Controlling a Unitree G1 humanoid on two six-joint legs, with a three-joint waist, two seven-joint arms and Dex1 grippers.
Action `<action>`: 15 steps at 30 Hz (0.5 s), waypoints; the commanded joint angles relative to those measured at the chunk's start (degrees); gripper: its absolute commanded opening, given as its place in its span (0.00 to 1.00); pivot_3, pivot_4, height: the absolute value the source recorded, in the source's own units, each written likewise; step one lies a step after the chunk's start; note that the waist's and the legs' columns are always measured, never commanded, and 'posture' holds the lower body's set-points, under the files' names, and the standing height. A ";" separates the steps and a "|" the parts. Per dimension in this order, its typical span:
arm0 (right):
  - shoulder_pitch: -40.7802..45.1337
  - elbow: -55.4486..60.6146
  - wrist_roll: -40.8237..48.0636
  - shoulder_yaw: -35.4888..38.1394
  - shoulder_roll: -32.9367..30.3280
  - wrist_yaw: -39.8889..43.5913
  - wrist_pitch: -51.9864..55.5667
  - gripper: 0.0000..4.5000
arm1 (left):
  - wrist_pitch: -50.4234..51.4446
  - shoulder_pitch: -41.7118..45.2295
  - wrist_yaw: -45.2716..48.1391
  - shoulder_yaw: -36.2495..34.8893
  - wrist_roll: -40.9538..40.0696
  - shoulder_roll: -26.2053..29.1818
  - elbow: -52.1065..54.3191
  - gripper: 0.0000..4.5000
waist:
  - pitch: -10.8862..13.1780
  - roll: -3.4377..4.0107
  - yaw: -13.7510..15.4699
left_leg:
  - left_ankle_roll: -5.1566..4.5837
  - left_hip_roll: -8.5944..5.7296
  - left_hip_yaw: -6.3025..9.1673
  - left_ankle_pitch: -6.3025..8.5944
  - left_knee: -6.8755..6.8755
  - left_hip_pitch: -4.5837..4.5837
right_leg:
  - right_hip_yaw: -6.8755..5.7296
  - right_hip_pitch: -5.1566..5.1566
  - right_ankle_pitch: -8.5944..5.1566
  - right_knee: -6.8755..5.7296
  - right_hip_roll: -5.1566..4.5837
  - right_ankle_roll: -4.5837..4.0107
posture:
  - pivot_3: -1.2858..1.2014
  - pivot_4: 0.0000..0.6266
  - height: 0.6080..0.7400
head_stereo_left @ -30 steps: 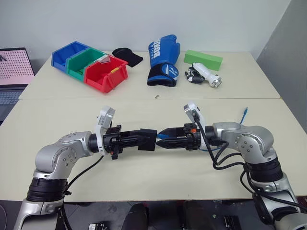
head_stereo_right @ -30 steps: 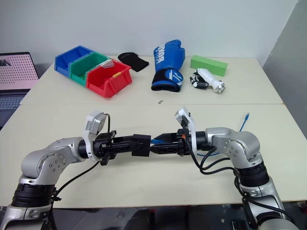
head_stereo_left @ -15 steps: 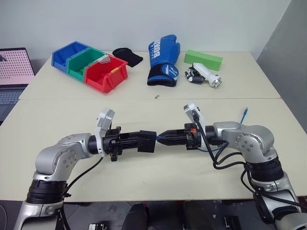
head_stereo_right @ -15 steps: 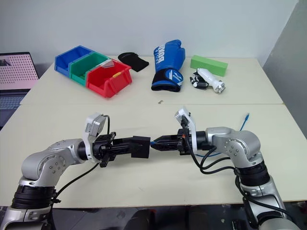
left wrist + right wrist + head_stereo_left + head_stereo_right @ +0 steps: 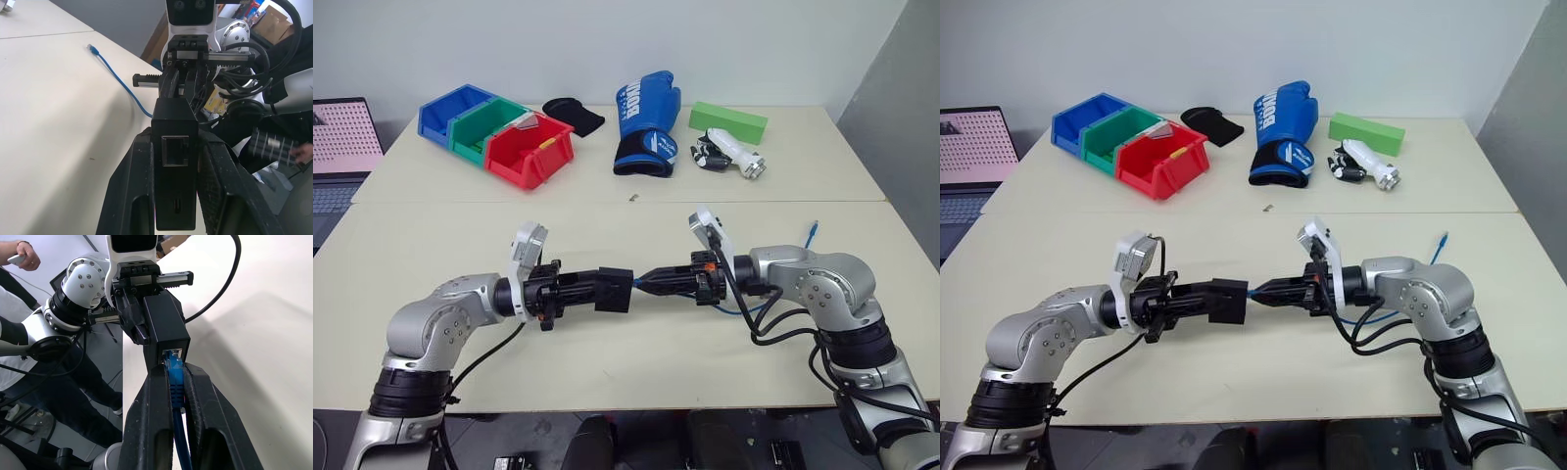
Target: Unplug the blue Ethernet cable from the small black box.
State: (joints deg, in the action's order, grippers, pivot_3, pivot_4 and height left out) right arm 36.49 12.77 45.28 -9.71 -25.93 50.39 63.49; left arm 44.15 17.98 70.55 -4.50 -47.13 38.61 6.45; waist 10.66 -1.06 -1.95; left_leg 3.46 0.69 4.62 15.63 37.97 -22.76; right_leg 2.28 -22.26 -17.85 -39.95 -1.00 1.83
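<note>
Between right jaws, blue Ethernet cable point(image 5: 175, 377) plug.

You see a matt black plastic box point(image 5: 165, 328), a glossy blue rubbery cable point(image 5: 176, 396) and a smooth, matt cream table point(image 5: 636, 364).

A robotics lab: plain pale tables point(image 5: 607, 191), coloured parts bins point(image 5: 499, 122), a laptop point(image 5: 342, 147).

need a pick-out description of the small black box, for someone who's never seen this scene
Look above the near table's front half, where the two arms meet. The small black box is clamped in the left end effector. Unlike anything else here, the blue Ethernet cable is plugged into it.
</note>
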 commanded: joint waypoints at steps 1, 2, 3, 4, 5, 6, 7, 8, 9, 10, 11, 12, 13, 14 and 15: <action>-1.18 -0.52 0.12 0.20 -2.31 1.18 1.17 0.01 | -2.09 -0.04 -0.89 -3.23 0.34 0.99 0.26 0.17 | 0.00 0.00 0.00 | 0.00 0.00 0.00 0.00 0.00 0.00 | 0.00 0.00 0.00 0.00 0.00 0.00 | 0.52 0.24 1.00; -1.69 -1.11 -0.17 0.65 -3.10 1.20 1.20 0.01 | -2.52 -0.33 -1.06 -4.11 0.57 1.44 -0.23 0.17 | 0.00 0.00 0.01 | 0.00 0.00 0.00 0.00 0.00 0.00 | 0.00 0.00 0.00 0.00 0.00 0.00 | 0.52 0.24 1.00; -2.06 -1.68 -0.39 1.05 -3.67 1.09 1.17 0.01 | -2.89 -0.65 -1.11 -4.79 0.77 1.84 -0.57 0.17 | 0.00 0.00 0.02 | 0.00 -0.01 0.00 0.00 0.00 0.00 | 0.00 0.00 0.00 0.00 0.00 0.00 | 0.52 0.24 1.00; -2.32 -2.11 -0.53 1.34 -4.08 0.98 1.11 0.01 | -3.09 -1.07 -1.18 -5.31 0.85 2.18 -0.68 0.17 | 0.00 0.00 0.03 | 0.00 -0.01 -0.01 0.00 0.00 0.00 | 0.00 0.00 0.00 0.01 0.00 0.00 | 0.52 0.24 1.00; -2.52 -2.32 -0.47 1.60 -4.27 0.76 1.08 0.01 | -3.21 -1.51 -1.21 -5.62 0.85 2.41 -0.56 0.17 | 0.00 -0.01 0.06 | 0.00 -0.01 0.00 0.00 0.00 0.00 | -0.01 0.01 0.00 0.02 0.00 0.00 | 0.52 0.24 1.00; -2.69 -2.60 -0.40 1.92 -4.32 0.48 1.04 0.00 | -3.38 -1.96 -1.25 -5.80 0.96 2.60 -0.44 0.17 | 0.00 0.00 0.05 | 0.00 0.00 0.00 0.00 0.00 -0.02 | -0.02 0.00 0.00 0.03 -0.01 0.00 | 0.52 0.24 1.00; -2.82 -2.86 -0.33 2.17 -4.35 0.31 0.99 0.00 | -3.61 -2.36 -1.28 -5.92 1.05 2.76 -0.33 0.17 | 0.00 0.00 0.04 | 0.00 -0.01 -0.02 0.00 0.00 -0.01 | 0.01 -0.01 0.00 0.02 -0.01 0.00 | 0.52 0.24 1.00; -2.93 -3.02 -0.25 2.44 -4.26 0.08 1.04 0.00 | -3.79 -2.73 -1.22 -6.01 1.15 2.87 -0.18 0.17 | 0.00 0.00 0.05 | 0.00 0.00 -0.02 0.00 -0.01 -0.01 | 0.01 -0.02 0.00 0.01 -0.01 0.00 | 0.52 0.24 1.00; -3.03 -3.13 -0.20 2.74 -4.07 -0.11 0.99 0.00 | -3.77 -2.98 -1.36 -6.15 1.07 2.85 -0.05 0.17 | 0.00 0.00 0.04 | -0.01 0.00 -0.02 0.00 -0.01 -0.01 | 0.01 -0.02 0.00 0.01 -0.01 0.00 | 0.52 0.24 1.00; -3.09 -3.16 -0.15 3.03 -3.84 -0.31 0.92 0.00 | -3.79 -3.22 -1.39 -6.22 0.99 2.90 0.14 0.17 | 0.00 0.00 0.03 | 0.00 0.00 -0.02 0.00 -0.01 -0.01 | 0.01 -0.02 0.00 0.01 -0.01 0.00 | 0.52 0.24 1.00; -2.93 -3.56 -0.23 3.63 -3.40 -0.74 0.53 0.00 | -3.84 -3.34 -1.57 -6.29 1.03 2.95 0.18 0.17 | 0.00 0.00 0.03 | 0.00 0.00 -0.02 0.00 -0.01 -0.02 | 0.01 -0.01 0.00 0.02 -0.01 0.00 | 0.52 0.24 1.00; -2.74 -4.07 -0.67 4.19 -2.97 -1.16 -0.46 0.00 | -3.96 -3.40 -1.85 -6.40 1.12 2.96 0.12 0.17 | 0.00 0.00 0.04 | 0.00 0.00 -0.01 0.00 -0.01 -0.02 | 0.00 -0.01 0.00 0.02 0.00 0.00 | 0.52 0.24 1.00; -2.61 -4.53 -1.72 4.56 -2.64 -1.53 -2.31 0.00 | -4.16 -3.51 -2.04 -6.52 1.27 3.03 0.06 0.17 | 0.00 0.00 0.03 | 0.00 0.00 0.00 0.00 -0.01 -0.01 | -0.01 -0.01 0.00 0.01 0.00 0.00 | 0.52 0.24 1.00; -2.20 -5.83 -4.67 4.18 -2.52 -2.25 -6.07 0.00 | -4.35 -3.54 -2.47 -6.73 1.43 3.03 -0.09 0.17 | 0.00 0.00 0.03 | 0.00 0.00 -0.01 0.00 -0.01 -0.01 | 0.00 -0.01 0.00 0.01 0.00 0.00 | 0.52 0.24 1.00; -1.19 -8.56 -8.01 4.18 -1.82 -4.15 -10.21 0.00 | -4.57 -3.55 -3.06 -6.98 1.62 2.97 -0.27 0.17 | 0.00 0.00 0.03 | 0.00 0.00 -0.01 0.00 -0.01 -0.01 | 0.00 -0.01 0.00 0.01 0.00 0.00 | 0.52 0.24 1.00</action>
State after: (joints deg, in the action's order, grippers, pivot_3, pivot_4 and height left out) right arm 33.06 6.97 41.78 -7.05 -28.25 48.50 60.22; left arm 40.79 14.20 68.19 -9.45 -45.78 41.20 4.92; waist 10.66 -1.06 -1.92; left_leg 3.46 0.69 4.61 15.64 37.96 -22.78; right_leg 2.28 -22.27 -17.85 -39.94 -1.00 1.83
